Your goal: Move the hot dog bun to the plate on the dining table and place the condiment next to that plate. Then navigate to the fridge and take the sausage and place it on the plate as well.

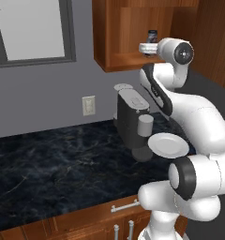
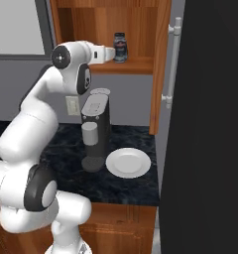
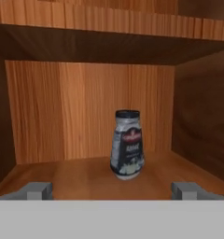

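Condiment bottle (image 3: 128, 144) standing upright on the floor of the open wooden wall cabinet (image 2: 141, 64), out toward the middle of the shelf, dark cap on top, greyish label facing the hand camera. The gripper (image 3: 113, 190) is raised to shelf height and levelled straight at it, fingers spread as wide as they go, nothing between them; the two finger tips (image 3: 37, 190) sit low and far apart in the hand view, with the bottle beyond them and not touched. From the right base view the hand (image 2: 103, 53) reaches rightward into the cabinet mouth, just short of the bottle. From the left base view the bottle (image 1: 152, 36) peeks up just behind the wrist. Down below, on the black marbled counter (image 1: 63, 164), a dark grey coffee machine (image 2: 95, 131) stands against the wall, and a plain white plate (image 2: 128, 162) lies just to its right, near the counter's right end.
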